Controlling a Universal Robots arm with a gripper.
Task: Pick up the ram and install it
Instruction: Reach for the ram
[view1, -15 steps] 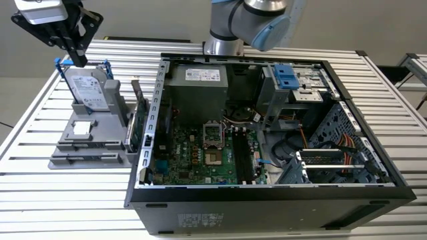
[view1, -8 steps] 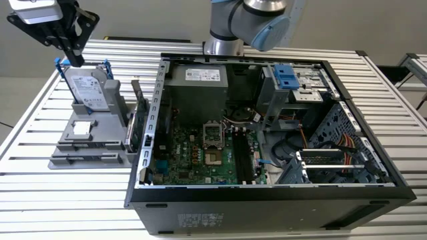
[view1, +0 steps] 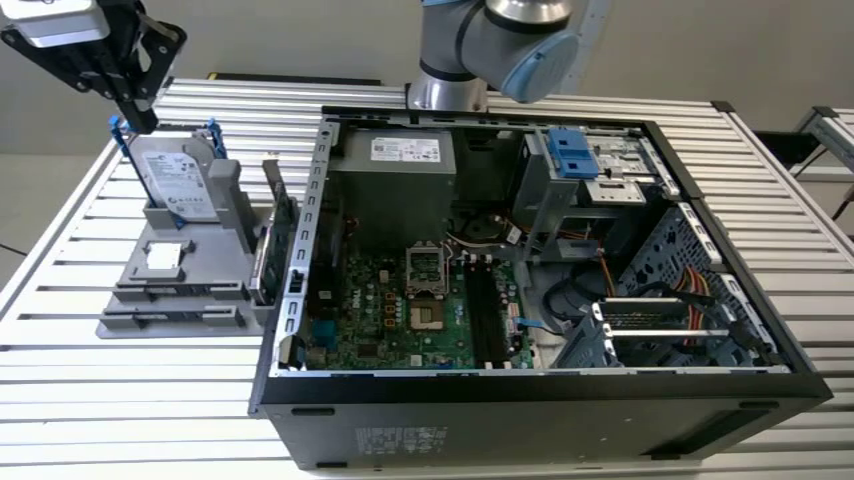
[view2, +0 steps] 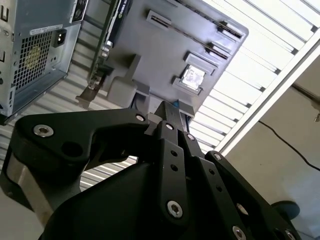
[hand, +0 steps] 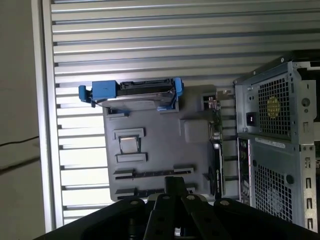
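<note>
The slatted tabletop (view1: 67, 400) ends not far beyond the grey holder (view1: 200, 300) on the exterior view's left. In the first wrist view, floor (hand: 20, 75) with a thin cord (hand: 20, 141) is seen past that edge. Open slats are left in front of the holder. Its other flank is hemmed in by the open computer case (view1: 534, 410), with an upright green card (view1: 284, 255) standing between the two.

The tool (view1: 139, 118) is held high over the holder's middle, on the near side of the hard drive (view1: 180, 180), which stands tilted in its blue frame. Free air is seen around the tool on every side but below. In both wrist views its fingers (hand: 175, 184) are seen pressed together at the tips. A square silver chip (view1: 162, 258) rests in the holder's middle.

Inside the case the motherboard (view1: 400, 320) lies flat. Its long black sockets (view1: 481, 315) are flanked by the processor seat (view1: 424, 290) on one side and by cables (view1: 641, 290) on the other, and the case walls rise all round.

Where the ram sits cannot be told with certainty. Two long slots (hand: 150, 174) at the holder's end away from the hard drive each show a thin dark line, and it cannot be made out whether a stick is seated in either. Its colour and chips cannot be judged.
</note>
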